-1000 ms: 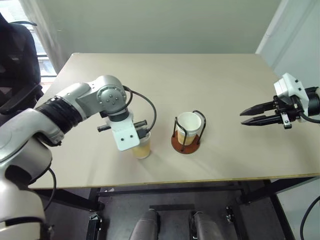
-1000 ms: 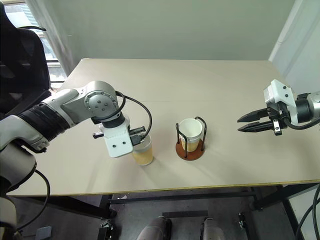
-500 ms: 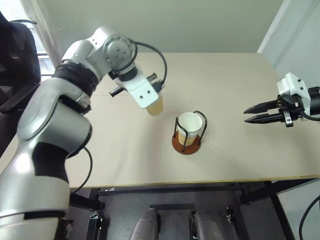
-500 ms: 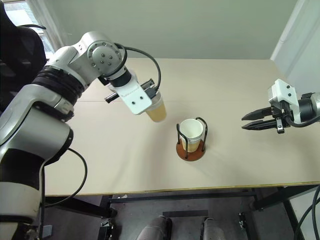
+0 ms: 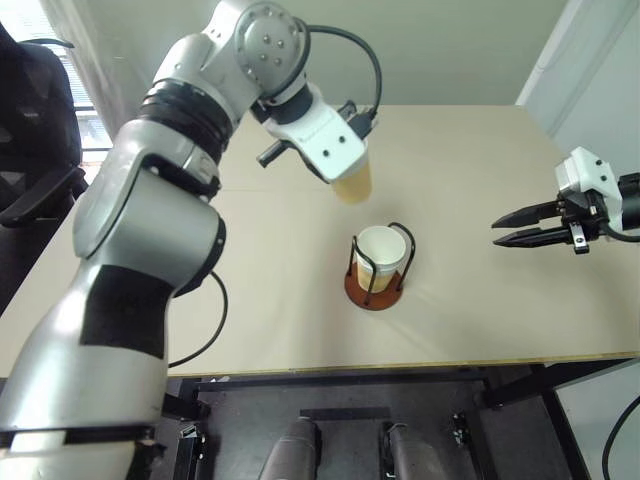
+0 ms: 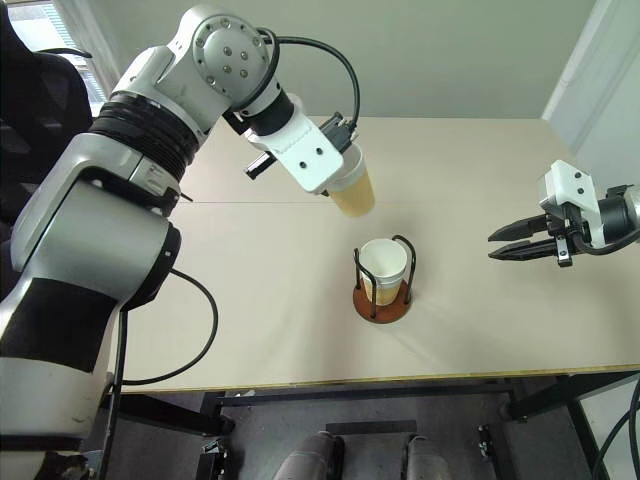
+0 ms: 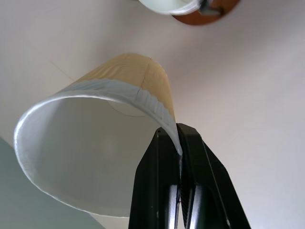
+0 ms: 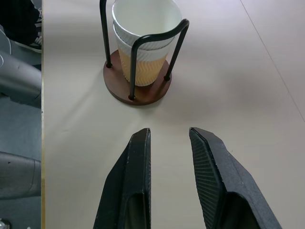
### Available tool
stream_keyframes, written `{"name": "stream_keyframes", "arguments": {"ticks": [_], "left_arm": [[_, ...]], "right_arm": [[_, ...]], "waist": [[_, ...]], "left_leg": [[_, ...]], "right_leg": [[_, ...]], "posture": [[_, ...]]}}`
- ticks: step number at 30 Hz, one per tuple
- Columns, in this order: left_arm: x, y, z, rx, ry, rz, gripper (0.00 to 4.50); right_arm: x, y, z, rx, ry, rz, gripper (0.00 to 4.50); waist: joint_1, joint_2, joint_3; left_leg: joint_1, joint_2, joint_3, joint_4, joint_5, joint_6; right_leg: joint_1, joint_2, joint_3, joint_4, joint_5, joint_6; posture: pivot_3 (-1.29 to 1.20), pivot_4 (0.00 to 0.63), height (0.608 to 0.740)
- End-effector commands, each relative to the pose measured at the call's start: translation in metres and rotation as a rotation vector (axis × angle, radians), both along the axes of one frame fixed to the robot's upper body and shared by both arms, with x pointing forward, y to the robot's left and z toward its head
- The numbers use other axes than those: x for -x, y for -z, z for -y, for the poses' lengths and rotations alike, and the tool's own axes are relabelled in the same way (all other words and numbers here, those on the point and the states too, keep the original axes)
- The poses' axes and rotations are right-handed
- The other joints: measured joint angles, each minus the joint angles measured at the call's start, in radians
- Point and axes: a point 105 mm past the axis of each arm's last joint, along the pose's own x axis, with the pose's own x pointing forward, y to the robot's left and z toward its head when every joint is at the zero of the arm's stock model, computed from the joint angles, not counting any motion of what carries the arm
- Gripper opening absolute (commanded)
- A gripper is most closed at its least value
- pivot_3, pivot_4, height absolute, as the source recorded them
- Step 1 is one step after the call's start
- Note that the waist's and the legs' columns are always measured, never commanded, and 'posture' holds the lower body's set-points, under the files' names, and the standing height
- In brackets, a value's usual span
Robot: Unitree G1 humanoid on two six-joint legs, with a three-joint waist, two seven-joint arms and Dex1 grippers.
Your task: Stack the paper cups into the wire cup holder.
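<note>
Left pincer (image 7: pixel 180 143) is pinching a paper cup's (image 5: pixel 352 184) rim, angling downward above the wire cup holder (image 5: pixel 377 262). Right pincer (image 5: pixel 508 229) is hovering beside it, fingers spread.

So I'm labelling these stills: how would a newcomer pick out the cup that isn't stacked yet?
Start at the beige table and find the wire cup holder near its middle, with nested paper cups inside. Just beyond it, above the tabletop, the left tool pinches the rim of one more cup. It alone hangs tilted in the air, outside the wire loops.
</note>
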Motion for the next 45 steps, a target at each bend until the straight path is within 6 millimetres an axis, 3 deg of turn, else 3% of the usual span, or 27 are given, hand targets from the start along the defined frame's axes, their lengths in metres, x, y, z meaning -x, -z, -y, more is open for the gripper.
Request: {"name": "stream_keyframes", "arguments": {"ticks": [1, 13, 33, 45], "left_arm": [[0.009, -0.019, 0.013, 0.018, 0.048, 0.025, 0.09], [0.015, -0.007, 0.028, 0.022, 0.107, -0.028, 0.09], [0.039, 0.016, 0.026, -0.065, 0.17, -0.169, 0.09], [0.036, 0.022, 0.03, -0.09, 0.204, -0.149, 0.09]], "right_arm": [[0.004, -0.013, 0.002, 0.011, -0.008, 0.045, 1.23], [0.008, -0.013, 0.006, 0.018, 0.005, 0.039, 1.23], [0.012, -0.012, 0.006, 0.016, 0.004, 0.036, 1.23], [0.014, -0.012, 0.005, 0.009, 0.004, 0.042, 1.23]], "waist": [[0.0, 0.0, 0.0], [0.001, 0.0, 0.0], [0.002, 0.0, 0.0], [0.002, 0.0, 0.0]], "left_leg": [[0.0, 0.0, 0.0, 0.001, 0.0, 0.0], [0.0, 0.001, 0.002, 0.004, -0.001, 0.002], [0.001, 0.001, 0.002, 0.008, -0.001, 0.002], [0.002, 0.001, 0.002, 0.01, -0.001, 0.002]], "right_leg": [[0.0, 0.0, 0.0, 0.0, 0.0, 0.001], [0.001, 0.0, 0.002, 0.001, 0.001, 0.003], [0.003, 0.0, 0.001, 0.002, 0.003, 0.006], [0.005, 0.0, 0.001, 0.002, 0.004, 0.006]], "posture": [[0.0, 0.15, 0.74], [0.0, 0.15, 0.74], [0.0, 0.15, 0.74], [0.0, 0.15, 0.74]]}}
